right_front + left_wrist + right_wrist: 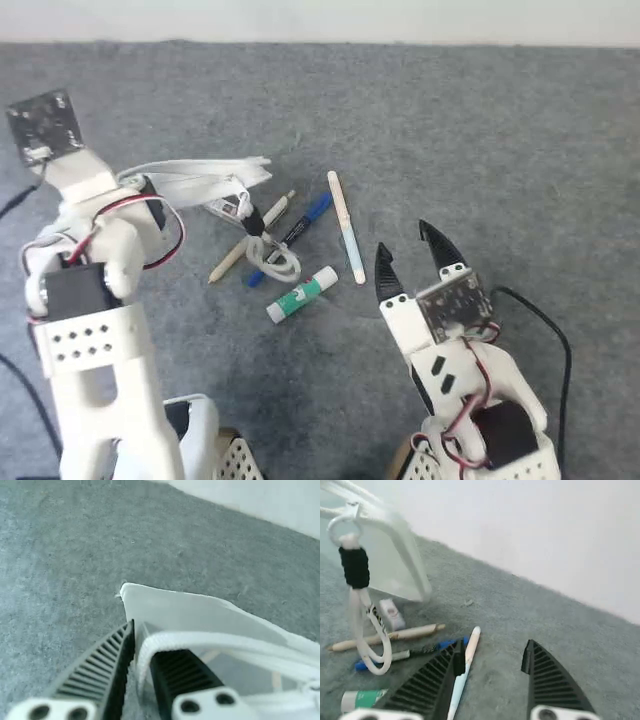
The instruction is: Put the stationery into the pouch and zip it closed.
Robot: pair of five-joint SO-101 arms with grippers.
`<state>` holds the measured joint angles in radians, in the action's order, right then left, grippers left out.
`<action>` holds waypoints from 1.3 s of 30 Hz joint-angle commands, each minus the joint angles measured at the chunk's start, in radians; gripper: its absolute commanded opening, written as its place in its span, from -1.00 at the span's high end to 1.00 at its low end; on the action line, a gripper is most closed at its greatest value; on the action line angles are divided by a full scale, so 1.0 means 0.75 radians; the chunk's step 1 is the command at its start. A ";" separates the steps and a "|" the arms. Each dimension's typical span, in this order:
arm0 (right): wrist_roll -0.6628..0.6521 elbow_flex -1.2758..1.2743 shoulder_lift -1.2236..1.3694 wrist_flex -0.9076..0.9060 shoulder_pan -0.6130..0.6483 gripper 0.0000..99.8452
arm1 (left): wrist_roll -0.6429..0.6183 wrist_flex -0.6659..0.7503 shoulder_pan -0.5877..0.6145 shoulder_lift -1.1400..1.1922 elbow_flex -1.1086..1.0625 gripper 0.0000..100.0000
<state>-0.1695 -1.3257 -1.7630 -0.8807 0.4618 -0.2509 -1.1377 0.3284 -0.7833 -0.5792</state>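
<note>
Left gripper [140, 641] is clenched on the edge of the pouch [200, 172], which lies partly over a small white piece [390, 614], perhaps an eraser. Four longer stationery items lie on the carpet [480, 130]: wooden pencil [232, 258], blue marker [312, 212], pale pen [345, 225] and glue stick [302, 293]. Right gripper [401, 234] hangs spread and empty just beside the pale pen.

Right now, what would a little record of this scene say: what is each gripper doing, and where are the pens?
Left gripper: shut on the edge of the pouch
Right gripper: open, holding nothing, beside the pale pen
Lying on the carpet: pale pen, blue pen, wooden pencil, glue stick
Pouch cord: loop hangs over the blue pen and pencil
Task status: no stationery picked up yet
</note>
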 commanded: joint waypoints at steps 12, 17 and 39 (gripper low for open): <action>0.018 0.456 1.026 0.089 0.011 0.64 | -0.168 0.051 0.123 -0.139 -0.107 0.98; 0.018 0.524 1.208 0.134 0.011 0.64 | -0.172 0.098 0.123 -0.250 -0.199 0.98; 0.018 1.289 2.219 0.228 0.019 0.65 | -0.172 0.153 0.121 -0.313 -0.271 0.97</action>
<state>-0.1665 -0.5033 -0.1718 -0.6598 0.4695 -0.3675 -1.0625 0.4173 -0.9735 -0.8002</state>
